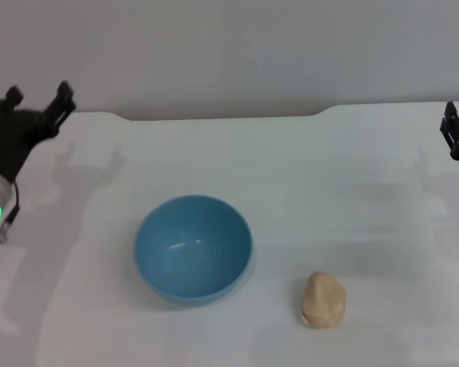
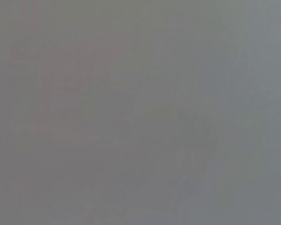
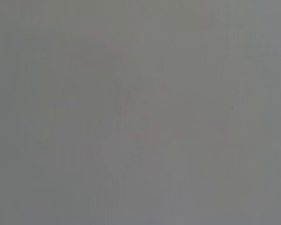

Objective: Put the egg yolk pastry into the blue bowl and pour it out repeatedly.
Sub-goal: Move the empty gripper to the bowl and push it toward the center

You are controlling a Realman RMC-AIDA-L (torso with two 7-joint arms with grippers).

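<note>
At the far left of the head view the left gripper [image 1: 38, 98] hangs above the back edge of the white bench [image 1: 352, 168], its jaws spread apart with nothing between them, well away from the bowl. A small green light glows on the arm below it.

Left of centre on the bench stands the blue bowl [image 1: 193, 248], upright, round and deep, glossy light blue inside and out with a plain rim. Its inside is bare; only a faint highlight shows on the bottom.

To the right of the bowl, apart from it and slightly nearer the front edge, the egg yolk pastry [image 1: 323, 300] lies on the bench. It is a small rounded lump, pale tan, with a matte doughy surface, somewhat taller than wide as seen from above.

At the far right edge the right gripper [image 1: 456, 136] is only partly in view above the bench, well clear of the pastry; its jaws are part open.

Both wrist views show only a flat grey field.
</note>
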